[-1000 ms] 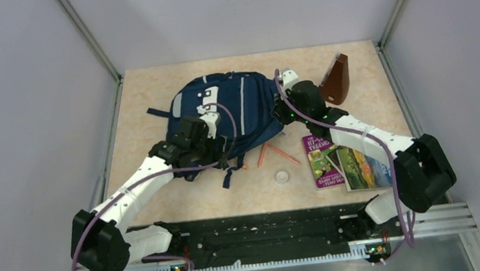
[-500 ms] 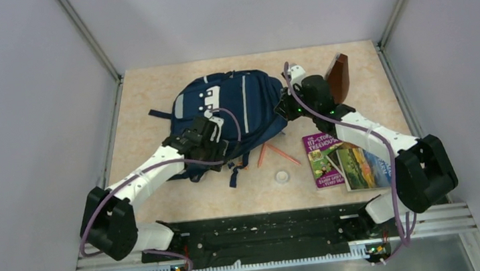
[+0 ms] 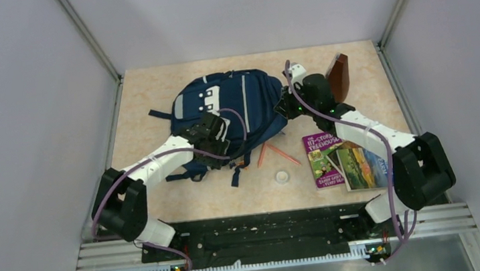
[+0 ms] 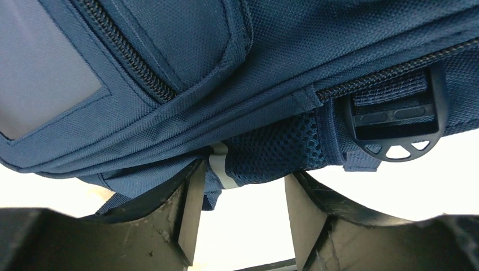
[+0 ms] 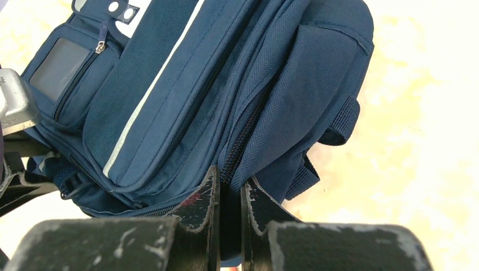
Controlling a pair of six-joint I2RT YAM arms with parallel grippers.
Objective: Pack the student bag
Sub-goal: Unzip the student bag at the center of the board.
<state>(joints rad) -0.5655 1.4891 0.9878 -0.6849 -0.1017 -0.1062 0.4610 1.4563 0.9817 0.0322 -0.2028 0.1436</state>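
Navy student bag [image 3: 237,102] lies flat mid-table, looks zipped. Right gripper [image 5: 230,197] is clamped on its 3 o'clock seam. Left gripper [image 4: 243,209] straddles the 7 o'clock edge, jaws apart. Books [image 3: 344,161] at 4 o'clock and pencils [image 3: 273,153] at 5 o'clock are unpacked; I judge packing hardly begun.

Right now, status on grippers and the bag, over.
Left gripper open, astride student bag lower edge. Right gripper shut on its side fabric. Books, orange pencils on table beside it, unpacked.
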